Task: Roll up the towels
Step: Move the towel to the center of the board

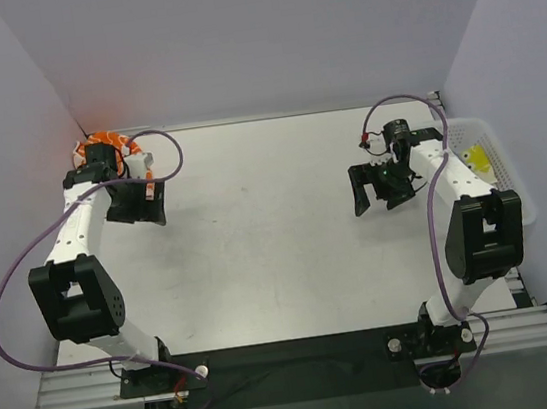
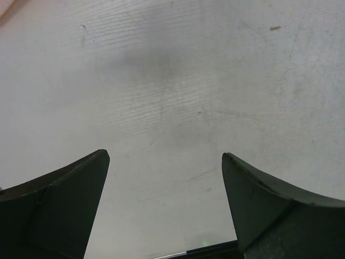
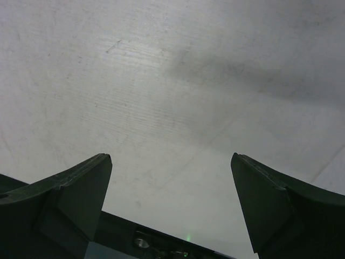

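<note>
Your L gripper (image 1: 138, 210) hangs at the table's (image 1: 258, 237) far-left side, jaws spread wide and gripping nothing. On its wrist cam you see only scuffed white surface between the fingers (image 2: 70, 199). R gripper (image 1: 381, 193) is spread just as wide and also grips nothing. It hangs over the right half of the table, near the basket (image 1: 500, 149). Orange towel (image 1: 104, 144) sits in the far-left corner, right behind the L wrist and partly hidden by it. It looks curled into a roll, but you can't tell for sure from the top cam. Yellow towel (image 1: 476, 158) lies in the basket at the right edge, beside the R arm.
</note>
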`<act>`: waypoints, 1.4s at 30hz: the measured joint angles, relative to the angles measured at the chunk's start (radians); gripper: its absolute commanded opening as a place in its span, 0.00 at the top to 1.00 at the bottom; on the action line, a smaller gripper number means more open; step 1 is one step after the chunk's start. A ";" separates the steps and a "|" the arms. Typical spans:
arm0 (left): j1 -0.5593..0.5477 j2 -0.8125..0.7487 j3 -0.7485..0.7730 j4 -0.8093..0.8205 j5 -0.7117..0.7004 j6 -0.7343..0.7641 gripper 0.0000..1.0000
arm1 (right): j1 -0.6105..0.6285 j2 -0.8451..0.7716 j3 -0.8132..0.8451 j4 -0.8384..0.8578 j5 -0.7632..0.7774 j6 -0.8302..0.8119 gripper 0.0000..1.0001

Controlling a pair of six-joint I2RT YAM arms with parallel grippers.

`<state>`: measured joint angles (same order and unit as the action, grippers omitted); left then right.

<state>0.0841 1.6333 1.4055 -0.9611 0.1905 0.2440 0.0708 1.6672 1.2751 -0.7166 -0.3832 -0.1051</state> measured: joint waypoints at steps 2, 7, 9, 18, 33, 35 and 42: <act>0.003 0.014 0.023 0.003 -0.019 0.005 0.03 | 0.003 0.000 0.000 0.003 0.039 -0.001 0.00; 0.067 0.192 0.259 -0.008 -0.066 0.006 0.03 | 0.000 0.000 0.003 0.010 0.161 -0.056 0.00; 0.113 0.302 0.392 -0.002 -0.076 -0.002 0.03 | -0.008 -0.001 0.004 0.013 0.188 -0.095 0.00; 0.206 0.729 0.925 -0.066 -0.131 -0.044 0.06 | -0.047 -0.055 -0.005 0.026 0.239 -0.197 0.00; 0.246 0.830 0.859 -0.087 -0.148 -0.106 0.22 | -0.050 -0.058 -0.022 0.027 0.256 -0.206 0.00; 0.259 0.830 0.796 -0.080 -0.149 -0.108 0.26 | -0.050 -0.057 -0.021 0.027 0.256 -0.204 0.00; 0.273 0.774 0.692 -0.042 -0.129 -0.127 0.67 | -0.051 -0.055 -0.014 0.020 0.252 -0.200 0.02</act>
<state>0.3573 2.4069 2.0979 -1.0027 0.0612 0.1165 0.0200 1.6119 1.2613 -0.6964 -0.1314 -0.3046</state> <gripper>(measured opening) 0.418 0.988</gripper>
